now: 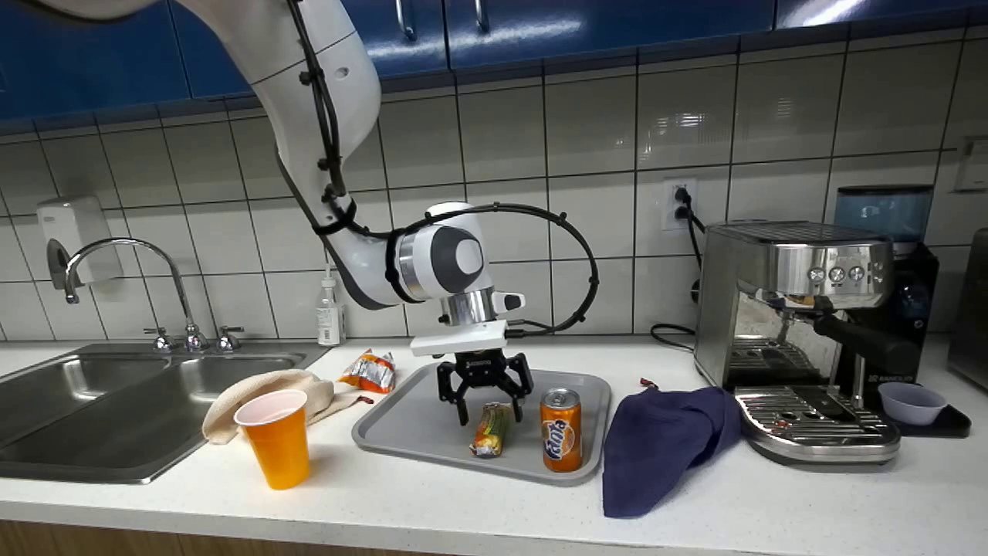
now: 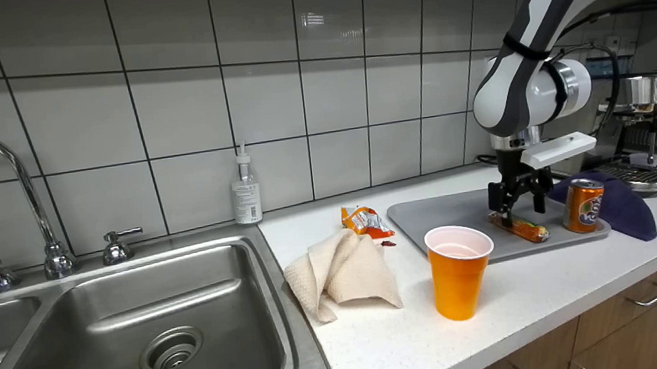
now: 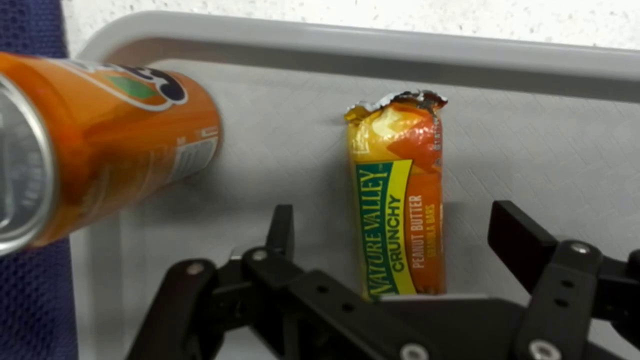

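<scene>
Granola bar (image 3: 400, 210) lay flat on a gray tray (image 3: 300, 35), which sat on the white kitchen counter (image 2: 393, 353). Over it hung the tool (image 1: 490, 413), fingers well apart, one to each long side. Wrist view showed me gray surface between bar and finger both ways, so nothing was gripped. Height of the tips was a little above the tray.

Step in hand, as I judged it: lining up on the bar. Next move, by my reading, called for a straight descent and an even squeeze across the narrow width, watching the finger nearer the soda can (image 1: 561, 432), upright by the tray's corner.

Materials: wrapper glossy, lightly creased, its visible end ragged with silvery foil; other end hidden behind the tool in the wrist view. I guessed a stiff core under slippery film. Tray shallow, round-cornered, finely crosshatched. Can smooth, cylindrical, bare metal lid. Dark blue cloth (image 1: 668, 440) just beside the tray, visibly woven, loosely folded. Off the opposite end: orange cup (image 1: 278, 444), tapered, pale inside; tan towel (image 2: 352, 272), dimpled, rumpled, cloth or paper uncertain; snack bag (image 1: 370, 372), shiny and crumpled.
</scene>
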Robot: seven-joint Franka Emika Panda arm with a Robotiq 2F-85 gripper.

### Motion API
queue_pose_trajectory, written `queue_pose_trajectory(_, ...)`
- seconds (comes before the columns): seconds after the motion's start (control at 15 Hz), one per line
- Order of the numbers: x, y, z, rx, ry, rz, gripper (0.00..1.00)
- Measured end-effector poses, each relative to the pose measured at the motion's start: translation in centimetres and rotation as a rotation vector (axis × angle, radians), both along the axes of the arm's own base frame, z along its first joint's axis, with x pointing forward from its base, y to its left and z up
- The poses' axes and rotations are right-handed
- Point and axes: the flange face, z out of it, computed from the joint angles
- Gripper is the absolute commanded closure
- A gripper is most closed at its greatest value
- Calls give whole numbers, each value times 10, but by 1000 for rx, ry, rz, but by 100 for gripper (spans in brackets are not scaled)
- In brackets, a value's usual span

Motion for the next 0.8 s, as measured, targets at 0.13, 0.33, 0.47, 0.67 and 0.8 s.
queue_pose_trajectory(0.13, 1, 1, 3, 0, -4, 1, 0)
queue_pose_trajectory(0.33, 4, 5, 10, 2, -18, 8, 0)
queue_pose_trajectory(0.47, 7, 9, 17, 4, -29, 14, 0)
queue_pose_trajectory(0.67, 11, 17, 26, 7, -46, 26, 0)
queue_pose_trajectory(0.8, 14, 23, 31, 9, -55, 34, 0)
